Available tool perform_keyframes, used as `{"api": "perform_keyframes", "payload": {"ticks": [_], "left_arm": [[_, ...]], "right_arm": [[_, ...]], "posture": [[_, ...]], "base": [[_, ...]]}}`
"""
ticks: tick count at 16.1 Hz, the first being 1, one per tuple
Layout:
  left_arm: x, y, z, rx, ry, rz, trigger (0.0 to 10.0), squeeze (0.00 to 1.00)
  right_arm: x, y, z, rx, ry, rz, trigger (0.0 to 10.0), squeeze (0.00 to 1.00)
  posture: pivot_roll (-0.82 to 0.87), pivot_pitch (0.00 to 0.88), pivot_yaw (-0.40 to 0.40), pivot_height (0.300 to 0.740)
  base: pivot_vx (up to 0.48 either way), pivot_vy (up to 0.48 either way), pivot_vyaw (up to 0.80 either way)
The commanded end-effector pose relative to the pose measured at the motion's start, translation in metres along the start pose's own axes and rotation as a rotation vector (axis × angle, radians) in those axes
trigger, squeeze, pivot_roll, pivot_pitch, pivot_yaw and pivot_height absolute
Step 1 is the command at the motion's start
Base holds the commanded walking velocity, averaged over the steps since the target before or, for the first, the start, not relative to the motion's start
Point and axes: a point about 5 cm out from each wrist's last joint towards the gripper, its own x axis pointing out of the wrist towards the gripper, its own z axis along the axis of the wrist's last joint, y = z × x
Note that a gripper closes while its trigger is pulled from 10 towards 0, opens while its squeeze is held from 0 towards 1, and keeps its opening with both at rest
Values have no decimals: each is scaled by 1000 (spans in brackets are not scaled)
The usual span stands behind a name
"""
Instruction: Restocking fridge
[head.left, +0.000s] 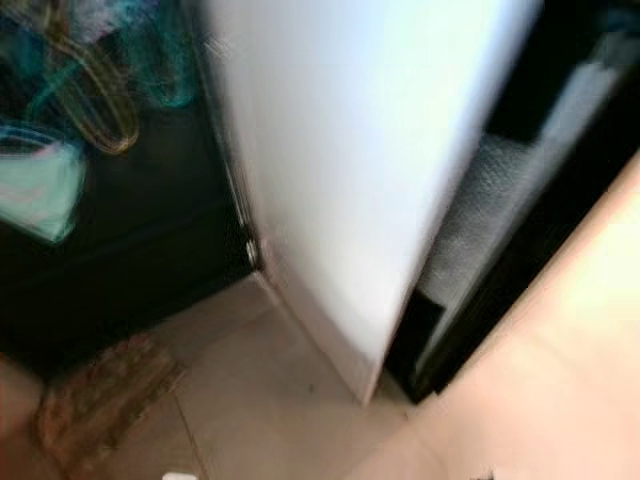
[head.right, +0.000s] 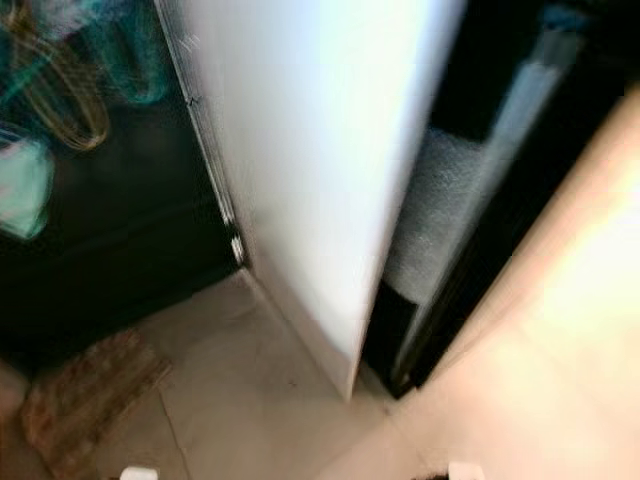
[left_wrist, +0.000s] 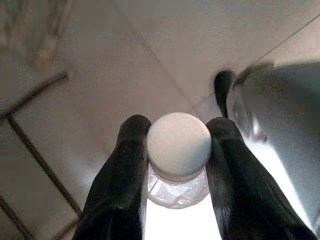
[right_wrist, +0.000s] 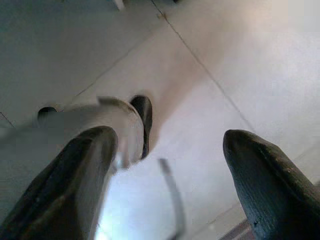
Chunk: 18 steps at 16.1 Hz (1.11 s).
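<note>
Ribbed white cap (left_wrist: 179, 145), clear bottle (left_wrist: 175, 192), left claw (left_wrist: 177, 150)

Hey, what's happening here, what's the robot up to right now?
The robot is carrying a clear bottle with a white cap in its left pincer, the two black fingers closed on the neck just under the cap, over a tiled floor. Its right pincer is open and holds nothing. The blurred head views show a white door standing ajar ahead, with a dark gap beside it and a brown mat on the floor.
</note>
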Motion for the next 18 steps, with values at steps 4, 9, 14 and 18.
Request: {"api": "perform_keyframes", "payload": {"ticks": [4,9,14,18], "left_arm": [[0,0,-3,23,21,-11,10000,0],[0,-1,-4,31,23,-10,10000,0],[0,-2,-1,41,18,-7,10000,0],[1,-2,2,66,13,-6,10000,0]], "right_arm": [[1,1,4,22,-12,-8,10000,0],[2,2,7,34,-21,-12,10000,0],[2,2,8,47,-31,-15,10000,0],[2,2,9,49,-32,-14,10000,0]], "posture": [[50,137,11,740],[49,155,9,740],[44,162,11,740],[37,164,13,740]], "base": [[0,0,-775],[0,0,-775],[0,-48,-774],[0,-79,-775]]}}
